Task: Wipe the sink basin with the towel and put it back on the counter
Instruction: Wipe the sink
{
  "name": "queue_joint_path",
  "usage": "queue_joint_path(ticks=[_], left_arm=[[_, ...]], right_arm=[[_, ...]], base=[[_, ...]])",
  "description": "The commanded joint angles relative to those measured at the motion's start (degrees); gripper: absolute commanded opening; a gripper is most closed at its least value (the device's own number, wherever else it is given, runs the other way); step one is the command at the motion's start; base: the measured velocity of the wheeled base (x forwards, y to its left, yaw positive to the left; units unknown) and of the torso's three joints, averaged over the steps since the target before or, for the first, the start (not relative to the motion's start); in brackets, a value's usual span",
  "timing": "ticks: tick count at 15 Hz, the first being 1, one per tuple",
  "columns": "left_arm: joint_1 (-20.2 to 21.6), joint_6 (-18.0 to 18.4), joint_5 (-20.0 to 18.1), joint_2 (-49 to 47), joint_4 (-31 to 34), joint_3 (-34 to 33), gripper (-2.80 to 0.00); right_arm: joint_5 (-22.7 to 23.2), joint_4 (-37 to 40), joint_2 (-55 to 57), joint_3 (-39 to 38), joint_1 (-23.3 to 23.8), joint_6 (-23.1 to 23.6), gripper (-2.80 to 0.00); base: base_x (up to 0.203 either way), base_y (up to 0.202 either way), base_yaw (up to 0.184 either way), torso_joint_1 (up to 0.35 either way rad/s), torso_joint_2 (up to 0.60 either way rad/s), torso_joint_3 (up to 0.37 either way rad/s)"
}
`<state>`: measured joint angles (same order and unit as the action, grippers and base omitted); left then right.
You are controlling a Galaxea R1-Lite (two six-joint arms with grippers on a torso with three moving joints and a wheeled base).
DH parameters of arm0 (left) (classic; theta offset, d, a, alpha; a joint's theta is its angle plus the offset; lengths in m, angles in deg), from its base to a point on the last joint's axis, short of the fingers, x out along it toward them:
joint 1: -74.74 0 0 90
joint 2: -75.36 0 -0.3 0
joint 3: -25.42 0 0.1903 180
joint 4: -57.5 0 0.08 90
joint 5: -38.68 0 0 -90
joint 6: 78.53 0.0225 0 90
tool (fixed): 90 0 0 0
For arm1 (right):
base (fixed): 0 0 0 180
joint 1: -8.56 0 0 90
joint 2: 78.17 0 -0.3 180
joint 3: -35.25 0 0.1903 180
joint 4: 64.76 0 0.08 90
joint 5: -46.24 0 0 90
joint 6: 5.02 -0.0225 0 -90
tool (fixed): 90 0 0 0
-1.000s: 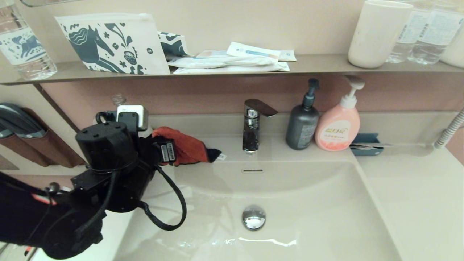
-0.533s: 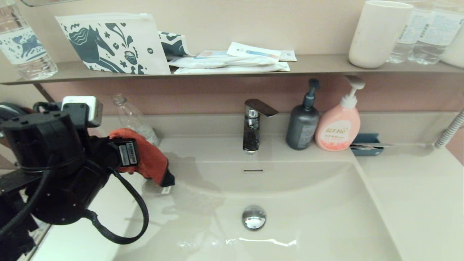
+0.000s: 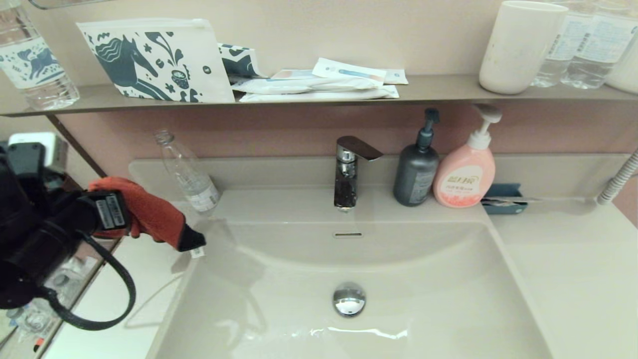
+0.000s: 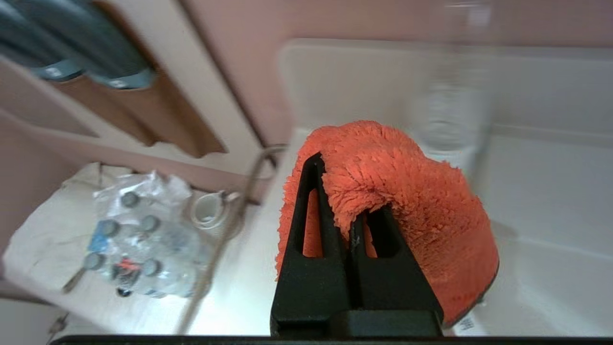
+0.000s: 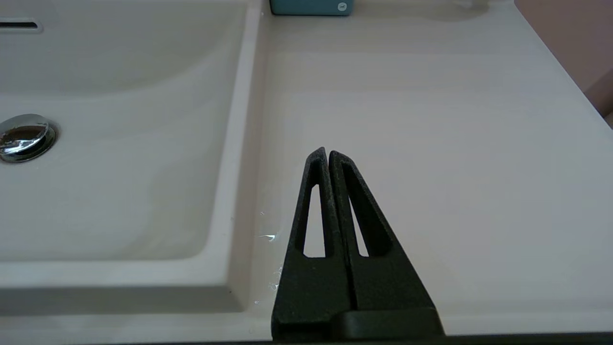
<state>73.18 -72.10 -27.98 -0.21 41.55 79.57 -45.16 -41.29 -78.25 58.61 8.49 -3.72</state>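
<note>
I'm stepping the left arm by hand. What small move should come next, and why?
Probably lower the left claw toward the counter and release there. It is shut on the towel, held in the air above the counter left of the sink basin, beside a clear bottle.

From the head camera we look forward and down on the sink basin [image 3: 398, 279]. Each wrist camera sits close behind its fingers: beyond the right fingers [image 5: 335, 201] we share the drain plug [image 5: 21, 136] with the head view.
</note>
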Motion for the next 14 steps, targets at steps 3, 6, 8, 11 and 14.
queue_joint_path(ticks=[3,6,8,11,14], left_arm=[[16.7,-0.5,-21.5,0.9,0.8,0.9,-2.8],[14.0,-4.8,-21.7,-1.8,0.7,0.5,-2.8],[12.5,-9.4,-21.7,-5.6,-3.1,0.5,-2.8],[12.1,-9.9,-21.9,-15.2,-16.7,0.3,-2.8],[12.2,-8.4,-22.4,-24.3,-25.8,0.5,-2.8]], right_arm=[[0.0,0.0,0.1,0.0,0.0,0.0,-2.8],[0.0,0.0,0.1,0.0,0.0,0.0,-2.8],[0.0,0.0,0.1,0.0,0.0,0.0,-2.8],[0.0,0.0,0.1,0.0,0.0,0.0,-2.8],[0.0,0.0,0.1,0.0,0.0,0.0,-2.8]], base=[[0.0,0.0,0.0,0.0,0.0,0.0],[0.0,0.0,0.0,0.0,0.0,0.0],[0.0,0.0,0.0,0.0,0.0,0.0],[0.0,0.0,0.0,0.0,0.0,0.0],[0.0,0.0,0.0,0.0,0.0,0.0]])
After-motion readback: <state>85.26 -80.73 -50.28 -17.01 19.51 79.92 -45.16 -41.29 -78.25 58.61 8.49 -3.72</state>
